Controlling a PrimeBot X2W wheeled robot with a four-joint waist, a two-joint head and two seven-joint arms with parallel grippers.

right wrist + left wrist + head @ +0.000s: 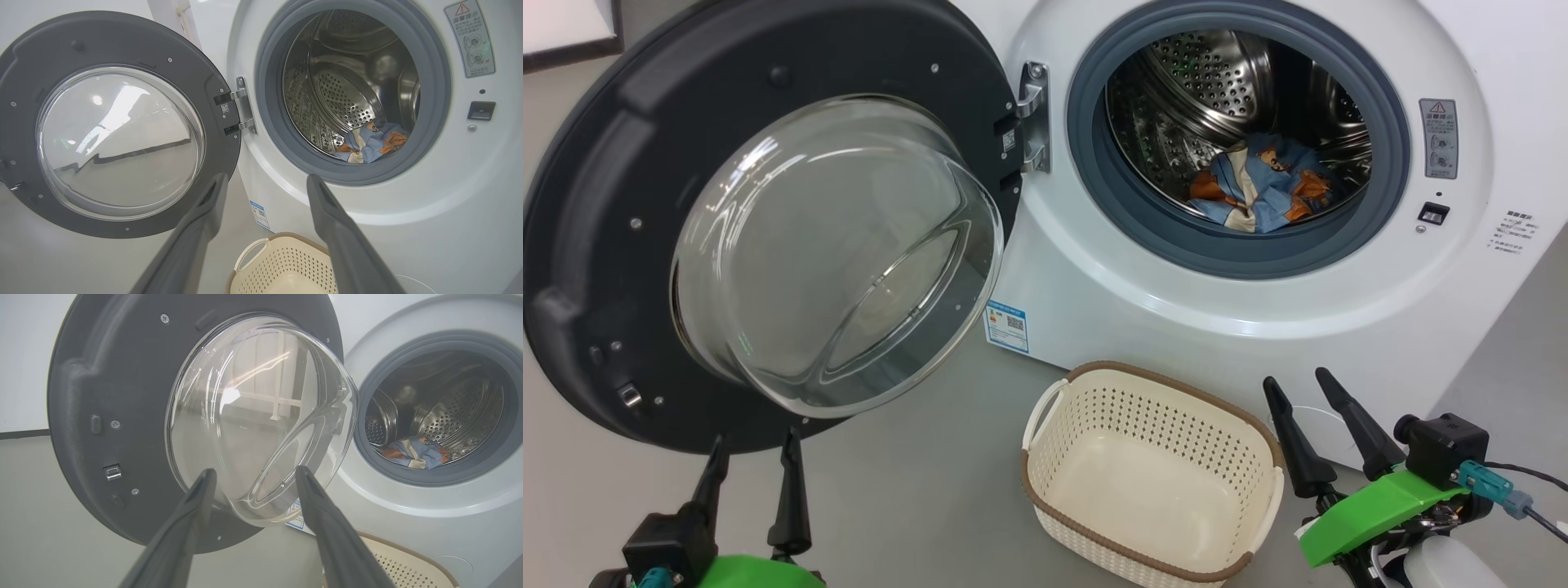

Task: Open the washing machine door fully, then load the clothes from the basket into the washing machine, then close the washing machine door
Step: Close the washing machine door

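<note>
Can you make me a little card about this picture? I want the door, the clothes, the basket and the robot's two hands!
door: the washing machine door is wide open, hanging on its hinge
clothes: the clothes lie inside the drum of the washing machine
basket: the basket is on the floor before the machine, nothing in it
left gripper: open, holding nothing, below the door
right gripper: open, holding nothing, beside the basket
</note>
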